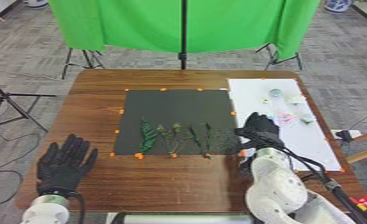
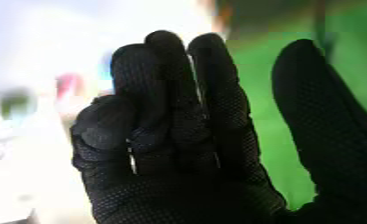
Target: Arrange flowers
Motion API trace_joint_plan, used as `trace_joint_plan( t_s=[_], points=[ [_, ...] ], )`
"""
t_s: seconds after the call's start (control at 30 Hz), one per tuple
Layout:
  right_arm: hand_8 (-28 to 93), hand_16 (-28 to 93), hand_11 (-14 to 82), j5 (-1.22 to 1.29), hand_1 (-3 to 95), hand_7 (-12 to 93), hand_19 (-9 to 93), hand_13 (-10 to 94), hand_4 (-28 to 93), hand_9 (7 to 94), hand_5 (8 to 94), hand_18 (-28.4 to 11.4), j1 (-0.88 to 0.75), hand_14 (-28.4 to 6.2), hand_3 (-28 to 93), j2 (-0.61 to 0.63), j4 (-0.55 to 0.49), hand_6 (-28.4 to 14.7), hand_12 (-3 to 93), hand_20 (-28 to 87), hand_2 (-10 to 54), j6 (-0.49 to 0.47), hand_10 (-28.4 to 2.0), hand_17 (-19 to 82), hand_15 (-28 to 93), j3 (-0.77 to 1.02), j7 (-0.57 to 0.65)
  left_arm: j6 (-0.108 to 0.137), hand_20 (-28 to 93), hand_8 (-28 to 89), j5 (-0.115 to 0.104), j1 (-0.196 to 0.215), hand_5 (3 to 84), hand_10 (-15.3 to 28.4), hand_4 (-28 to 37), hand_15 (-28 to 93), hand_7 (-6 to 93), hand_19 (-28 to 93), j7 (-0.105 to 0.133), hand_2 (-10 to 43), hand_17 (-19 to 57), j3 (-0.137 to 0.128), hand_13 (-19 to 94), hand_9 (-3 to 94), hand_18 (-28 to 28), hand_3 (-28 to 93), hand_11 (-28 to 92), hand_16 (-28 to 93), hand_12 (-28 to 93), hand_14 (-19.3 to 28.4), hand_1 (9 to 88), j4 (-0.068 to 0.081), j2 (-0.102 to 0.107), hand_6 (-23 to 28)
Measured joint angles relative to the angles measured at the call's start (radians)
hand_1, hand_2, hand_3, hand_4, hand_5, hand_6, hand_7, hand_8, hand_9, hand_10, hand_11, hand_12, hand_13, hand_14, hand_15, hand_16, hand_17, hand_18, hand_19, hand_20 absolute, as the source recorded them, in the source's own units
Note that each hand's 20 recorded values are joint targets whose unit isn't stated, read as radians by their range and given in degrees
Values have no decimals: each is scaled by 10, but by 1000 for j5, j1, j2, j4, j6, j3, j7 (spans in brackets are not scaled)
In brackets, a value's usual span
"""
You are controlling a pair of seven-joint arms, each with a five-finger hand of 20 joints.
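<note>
Left hand (image 1: 66, 162): over table's left side, fingers straight, empty | Right hand (image 1: 261, 127): above white sheet's (image 1: 250, 92) inner edge, fingers loosely open, empty | Leafy stems (image 1: 148, 136): side by side on dark mat's (image 1: 175, 106) near part

Left robot hand (image 1: 62, 168), fingers straight

On our brown wooden surface (image 1: 188, 187) we count one square black mat (image 1: 175, 106), one long white paper-like sheet (image 1: 309, 145) towards three o'clock, one broad dark-green leaf (image 1: 148, 136) at the mat's eight o'clock, several slender green stems (image 1: 176, 135), too overlapped to number.
</note>
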Motion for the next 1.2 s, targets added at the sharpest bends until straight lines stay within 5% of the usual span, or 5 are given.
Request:
trace_joint_plan(
  t_s=[0.13, 0.37, 0.7, 1.03, 1.2],
  points=[
    [-95, 277, 185, -107, 482, 177, 928, 539, -270, 554, 555, -281, 21, -180, 824, 28, 51, -94, 173, 361, -95, 99, -216, 379, 605, 24, -1, 0, 216, -137, 0, 0, 457, 142, -283, 548, 272, 439, -3, 150, -27, 7, 344, 423, 150, 742, 331, -70, 116, 143, 317, -5, 0, 61],
    [-117, 324, 165, -116, 553, 204, 896, 513, -282, 501, 499, -255, 26, -128, 802, 66, 94, -62, 167, 366, -95, -42, -179, 344, 564, 118, -111, 0, 215, -138, 2, 1, 460, 142, -283, 547, 276, 439, -4, 150, -27, 7, 345, 425, 150, 742, 332, -69, 117, 142, 316, -5, 0, 63],
    [-125, 357, 157, -25, 608, 217, 880, 517, -283, 500, 508, -246, 51, -102, 757, 130, 182, -38, 169, 388, -95, -80, -172, 338, 532, 88, -214, 6, 214, -138, 1, 0, 462, 144, -283, 547, 273, 439, -12, 150, -26, 11, 346, 427, 150, 742, 332, -69, 117, 143, 316, -10, -7, 64],
    [-136, 423, 212, -8, 646, 226, 860, 597, -283, 635, 588, -237, 86, -78, 663, 128, 258, 7, 210, 401, -95, -116, -150, 347, 498, 54, -211, 21, 214, -137, 4, -10, 465, 146, -283, 550, 275, 441, -23, 151, -27, 12, 347, 429, 151, 741, 334, -67, 118, 144, 317, -12, -18, 65],
    [36, 444, 106, -10, 636, 279, 850, 622, -282, 764, 707, -234, 95, -75, 638, 124, 263, -6, 388, 413, -95, -90, -122, 350, 483, 27, -215, 35, 214, -138, 6, -20, 471, 147, -283, 550, 277, 444, -34, 151, -27, 15, 347, 431, 152, 741, 335, -68, 119, 147, 317, -12, -22, 68]
  ],
)
